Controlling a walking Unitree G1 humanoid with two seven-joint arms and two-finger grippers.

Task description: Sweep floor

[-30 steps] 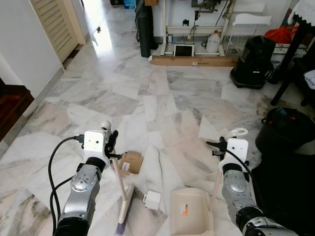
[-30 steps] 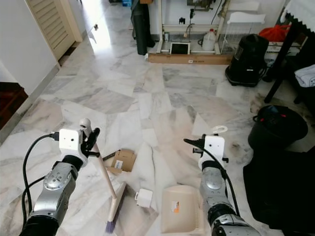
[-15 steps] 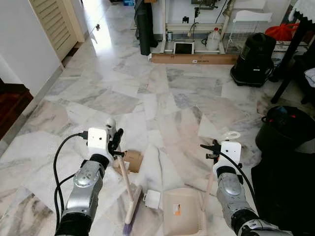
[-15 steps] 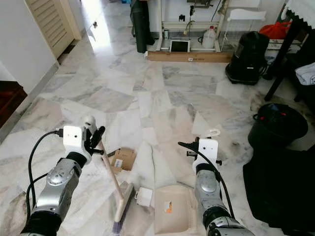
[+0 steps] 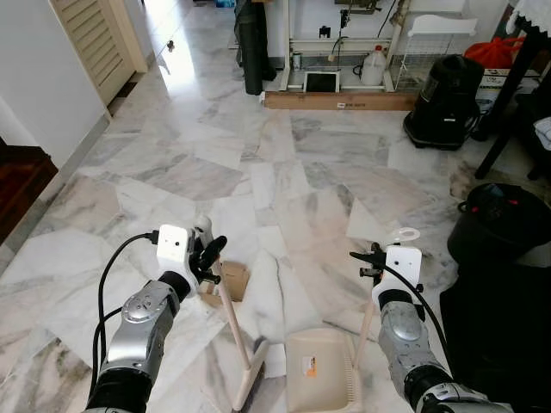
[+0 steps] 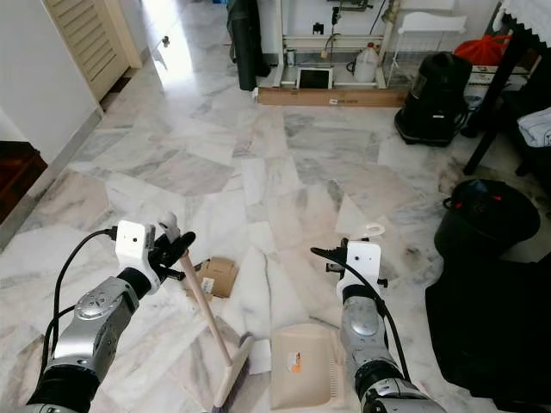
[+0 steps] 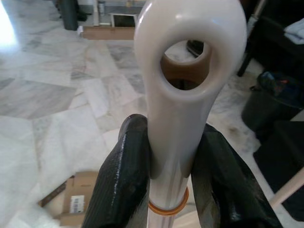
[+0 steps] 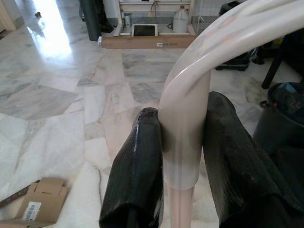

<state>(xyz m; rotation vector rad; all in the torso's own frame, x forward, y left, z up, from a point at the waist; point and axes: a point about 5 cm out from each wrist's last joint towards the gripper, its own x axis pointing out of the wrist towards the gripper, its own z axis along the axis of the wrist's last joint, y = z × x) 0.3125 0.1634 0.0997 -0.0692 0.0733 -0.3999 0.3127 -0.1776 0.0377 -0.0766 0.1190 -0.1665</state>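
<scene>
Left gripper clamping shut on broom handle near top; right gripper pinching dustpan handle.

Broom head resting on floor, just beside dustpan's 9 o'clock edge.

Cardboard box lying flat at broom's 11 o'clock, apart from bristles.

Risk: shallow handle tilt skating bristles over debris (box flaps catching, probably); pan lifting at lip, letting bits slide under.
</scene>
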